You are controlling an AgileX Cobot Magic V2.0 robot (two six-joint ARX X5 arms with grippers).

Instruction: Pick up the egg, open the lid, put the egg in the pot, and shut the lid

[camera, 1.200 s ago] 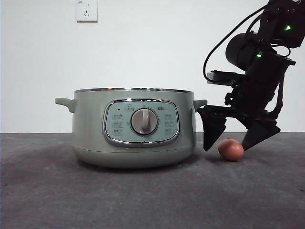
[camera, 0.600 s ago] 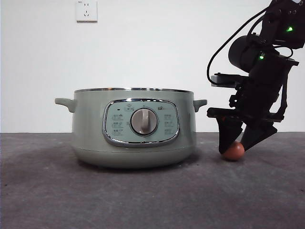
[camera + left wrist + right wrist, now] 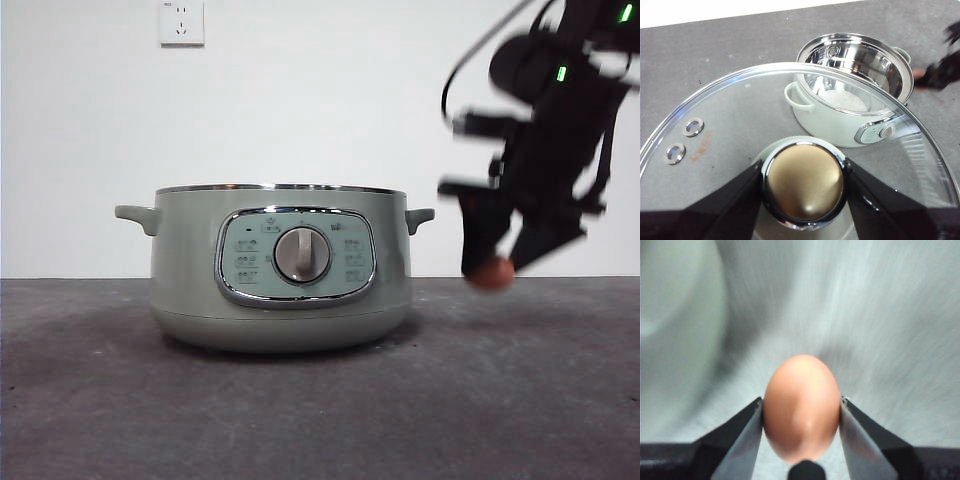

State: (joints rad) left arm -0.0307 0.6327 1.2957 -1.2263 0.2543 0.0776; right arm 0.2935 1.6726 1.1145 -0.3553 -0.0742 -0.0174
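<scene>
The pale green pot point(image 3: 280, 265) stands open on the table, its steel inside showing in the left wrist view point(image 3: 852, 90). My right gripper point(image 3: 497, 268) is shut on the reddish-brown egg point(image 3: 492, 273) and holds it in the air to the right of the pot, above the table. In the right wrist view the egg point(image 3: 801, 407) sits between both jaws. My left gripper point(image 3: 802, 182) is shut on the knob point(image 3: 803, 182) of the glass lid point(image 3: 730, 135) and holds the lid up, away from the pot. The left arm is out of the front view.
The grey table point(image 3: 300, 400) runs to a white wall with a socket point(image 3: 182, 22). The right arm point(image 3: 560, 120) hangs dark and blurred at the front view's upper right.
My right gripper closed on the egg on the table and has lifted it off the surface, moving upward. The pot has not moved.
</scene>
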